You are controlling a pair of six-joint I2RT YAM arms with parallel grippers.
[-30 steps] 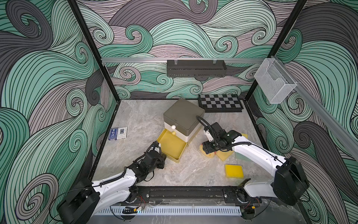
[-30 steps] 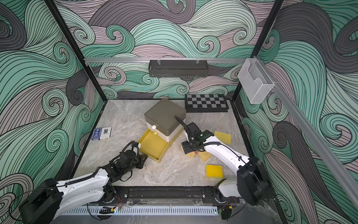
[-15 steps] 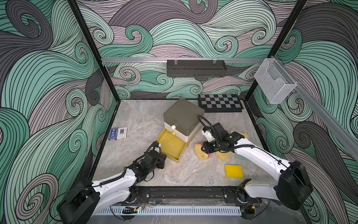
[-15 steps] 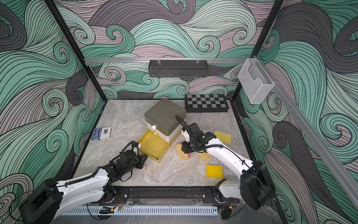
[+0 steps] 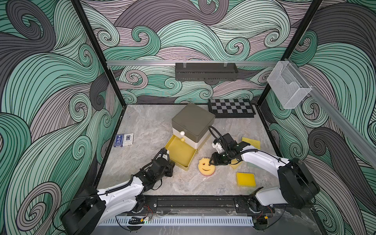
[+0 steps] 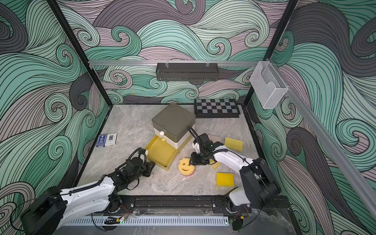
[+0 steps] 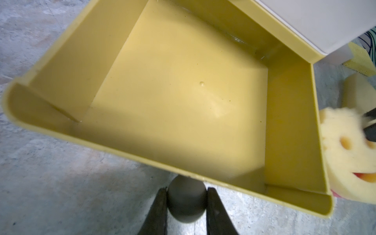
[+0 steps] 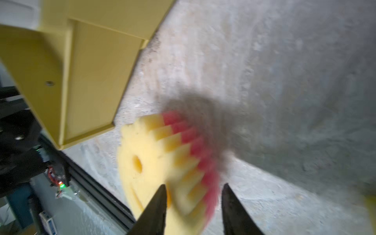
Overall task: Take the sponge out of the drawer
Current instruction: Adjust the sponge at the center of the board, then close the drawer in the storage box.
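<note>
The sponge [image 5: 206, 166] [image 6: 186, 166] is a round yellow smiley with a red underside. It lies face up on the table just right of the open yellow drawer [image 5: 181, 151] [image 6: 160, 151], whose inside shows bare in the left wrist view [image 7: 183, 81]. My right gripper [image 5: 211, 161] [image 8: 194, 185] stands open astride the sponge's [image 8: 162, 154] near edge. One finger touches it and the other is clear of its red side. The sponge is blurred there. My left gripper [image 5: 169, 165] [image 7: 186, 190] is shut on the drawer's grey knob [image 7: 186, 203].
The drawer belongs to a small unit with a grey lid [image 5: 193, 120]. Three square yellow sponges [image 5: 245, 179] [image 5: 251, 142] [image 5: 235, 163] lie by the right arm. A chessboard [image 5: 231, 106] sits at the back right, two card boxes [image 5: 123, 139] at the left.
The right gripper has brought the smiley sponge a little toward the table's front and its jaws are less wide open than before. The sponge now lies face up. The left arm has not moved.
</note>
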